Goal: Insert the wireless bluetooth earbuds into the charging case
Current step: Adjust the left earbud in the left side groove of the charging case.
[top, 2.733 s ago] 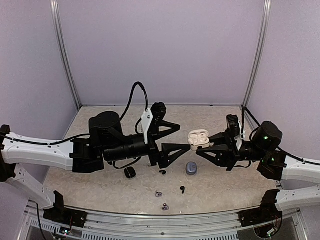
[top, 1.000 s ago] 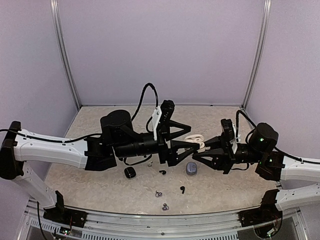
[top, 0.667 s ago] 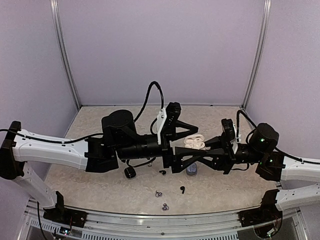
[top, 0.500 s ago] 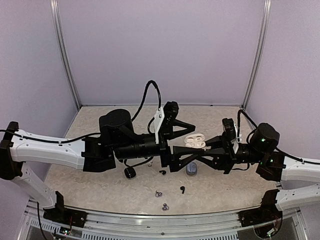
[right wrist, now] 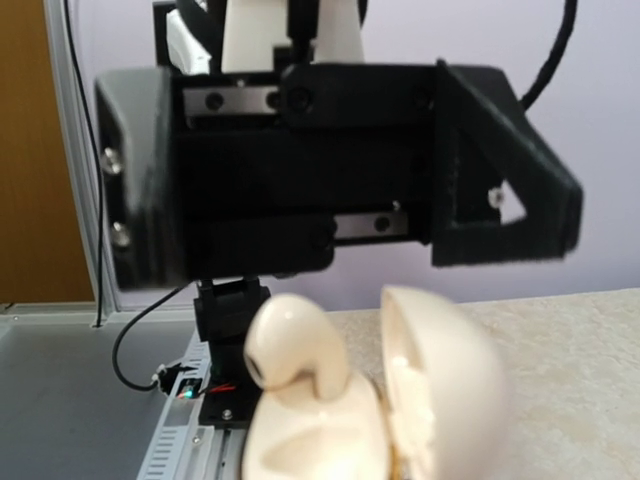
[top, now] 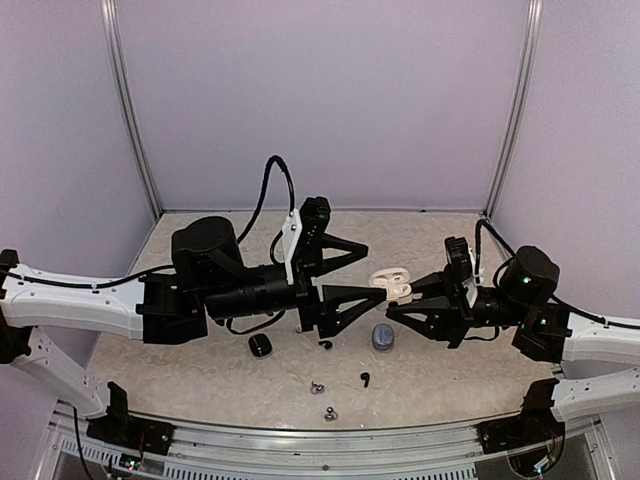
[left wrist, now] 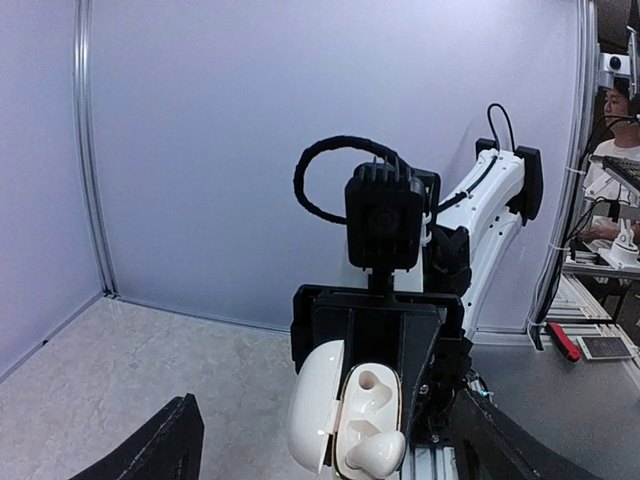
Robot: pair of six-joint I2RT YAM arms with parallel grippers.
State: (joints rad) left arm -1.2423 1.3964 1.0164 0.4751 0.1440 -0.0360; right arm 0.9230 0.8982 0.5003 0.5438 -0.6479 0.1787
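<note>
My right tool [top: 395, 303] grips a glossy white charging case [top: 392, 283], lid open, a white earbud [right wrist: 295, 345] inside. My left tool [top: 367, 268] gapes beside it. Black comma-shaped earbuds [top: 365, 379] lie on the speckled worktop [top: 200, 370].

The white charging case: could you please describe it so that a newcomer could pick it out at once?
In the top view, follow the right arm in from the right to the right gripper, which is shut on the white charging case, lid open, above the table. Unlike the grey-blue case and the black case lying on the table, it is white and held in the air.
</note>
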